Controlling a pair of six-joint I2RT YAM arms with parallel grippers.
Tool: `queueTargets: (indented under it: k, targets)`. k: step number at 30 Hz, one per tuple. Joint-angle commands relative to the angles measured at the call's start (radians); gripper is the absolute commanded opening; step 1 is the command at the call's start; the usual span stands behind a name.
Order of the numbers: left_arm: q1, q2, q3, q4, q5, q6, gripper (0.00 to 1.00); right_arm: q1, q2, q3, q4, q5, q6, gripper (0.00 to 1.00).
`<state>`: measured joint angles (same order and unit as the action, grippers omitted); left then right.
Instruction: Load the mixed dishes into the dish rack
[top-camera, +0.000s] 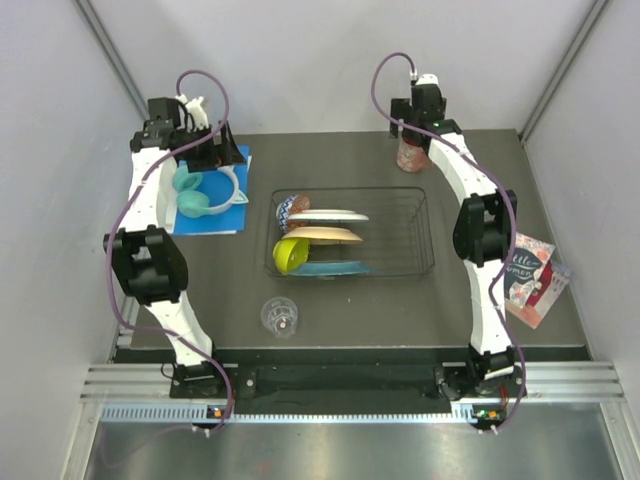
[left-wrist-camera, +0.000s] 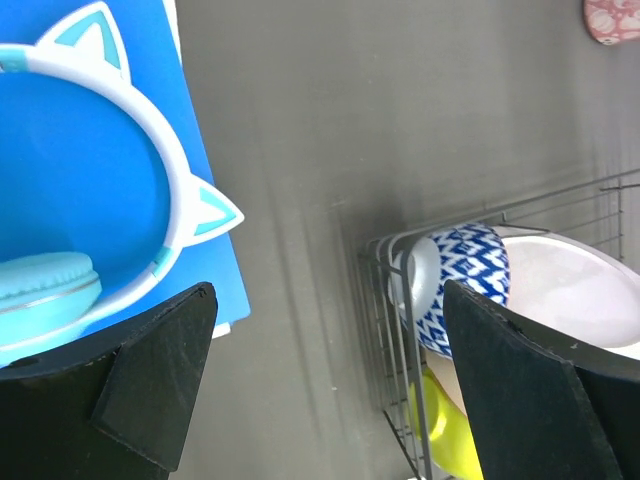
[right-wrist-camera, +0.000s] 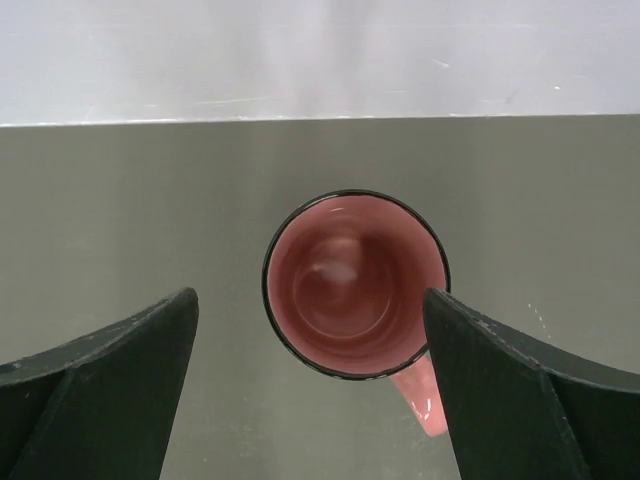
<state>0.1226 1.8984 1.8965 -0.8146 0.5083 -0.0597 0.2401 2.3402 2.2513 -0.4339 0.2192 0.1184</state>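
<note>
The black wire dish rack (top-camera: 424, 228) stands mid-table. In it are a blue-and-white patterned bowl (top-camera: 289, 209), a white plate (top-camera: 330, 216), a cream plate (top-camera: 325, 234), a lime-green bowl (top-camera: 289, 255) and a teal plate (top-camera: 338, 268). A small clear glass (top-camera: 280, 316) stands on the table in front of the rack. At the back right stands the pink mug (right-wrist-camera: 355, 285), upright, its handle toward the right finger. My right gripper (right-wrist-camera: 310, 300) hangs open over it, one finger on each side. My left gripper (left-wrist-camera: 325, 380) is open and empty, left of the rack (left-wrist-camera: 385, 330).
Teal cat-ear headphones (top-camera: 205, 192) lie on a blue sheet (top-camera: 225, 215) at the back left, under my left arm. A printed card (top-camera: 530, 278) lies at the table's right edge. Grey walls close the back and both sides.
</note>
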Motion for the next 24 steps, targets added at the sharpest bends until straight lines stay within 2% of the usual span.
queueTargets:
  k: [1,7,15,20,24]
  targets:
    - [0.000,-0.062,-0.028,0.028,0.033,-0.025,0.99,0.010,-0.036,-0.030,0.086,-0.014,-0.042,0.91]
    - [0.000,-0.082,-0.043,0.031,0.041,-0.034,0.99,0.010,-0.012,-0.022,0.073,-0.023,-0.043,0.80]
    - [0.002,-0.111,-0.071,0.040,0.056,-0.035,0.99,-0.013,-0.071,-0.091,0.052,0.124,-0.063,0.81]
    - [-0.027,-0.105,-0.037,0.046,0.055,-0.022,0.99,-0.070,-0.107,-0.153,0.073,0.042,0.047,0.80]
    - [-0.075,-0.055,0.093,-0.007,0.001,0.026,0.99,-0.094,-0.099,-0.151,0.078,-0.036,0.113,0.79]
